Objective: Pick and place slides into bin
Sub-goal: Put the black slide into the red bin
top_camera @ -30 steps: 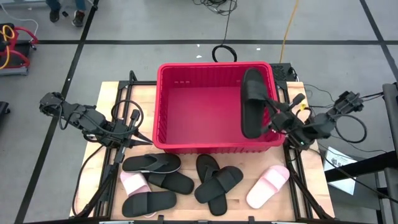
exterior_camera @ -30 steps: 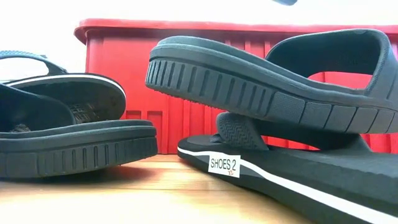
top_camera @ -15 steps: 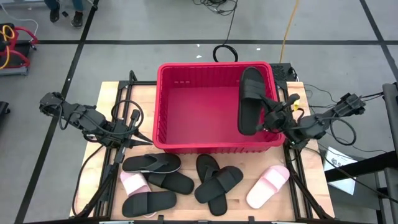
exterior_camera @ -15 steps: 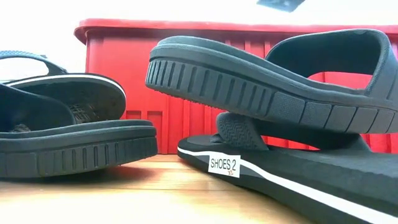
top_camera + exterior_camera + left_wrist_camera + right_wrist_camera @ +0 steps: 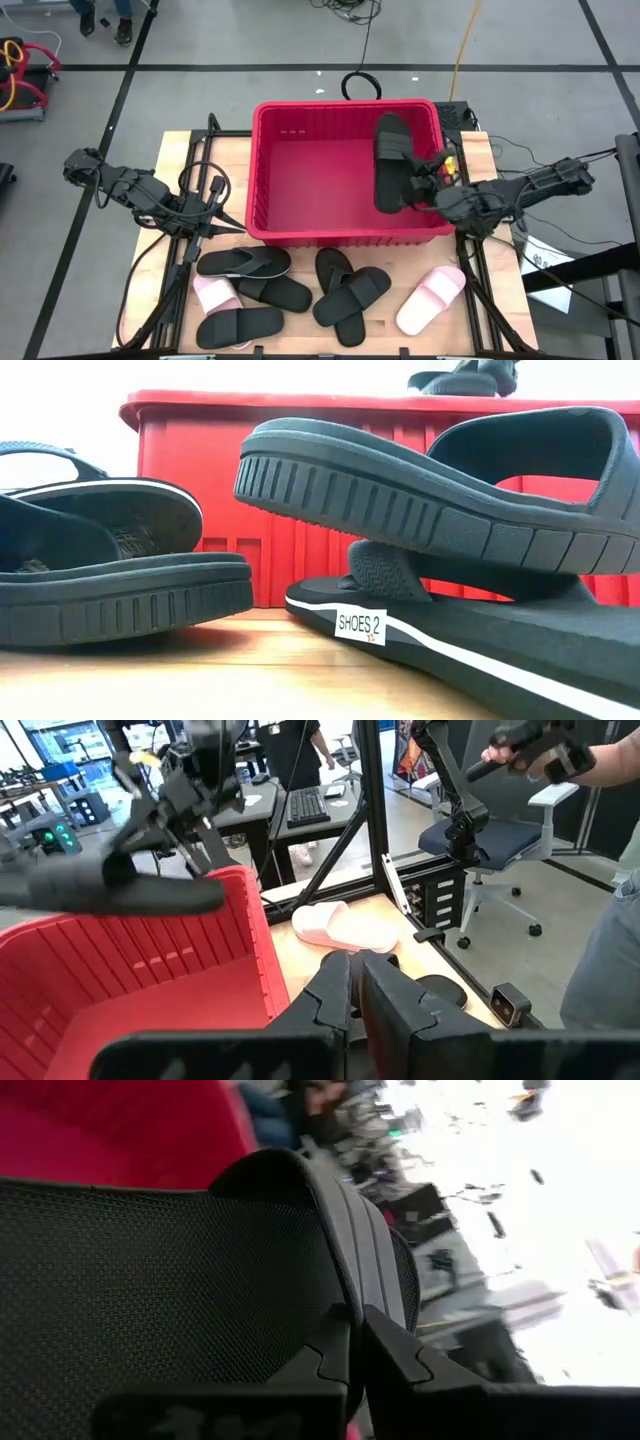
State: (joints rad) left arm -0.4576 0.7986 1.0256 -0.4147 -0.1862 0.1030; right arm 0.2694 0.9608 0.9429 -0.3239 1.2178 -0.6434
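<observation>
Waiting beside the bin's left wall, left gripper (image 5: pixel 222 226) with fingers nearly together on nothing. Lying in front on bare wood: black ribbed-sole slides (image 5: pixel 243 263), matte foam, plus two smooth pink ones (image 5: pixel 431 300). Rising behind, red lattice-walled bin (image 5: pixel 300 232) with thick rim. Carrying a black wide-strap slide (image 5: pixel 390 165) over the bin's right half, right gripper (image 5: pixel 432 186) clamped on its edge, at the strap's side. Next: lowering, then releasing inside.

From overhead I see my whole table (image 5: pixel 480 160) at a slant; the low camera sits at its front edge, close against the slides (image 5: pixel 430 490), facing the bin (image 5: pixel 200 405). My wrist cameras look past my fingers, both sharing that bin (image 5: pixel 150 970).
</observation>
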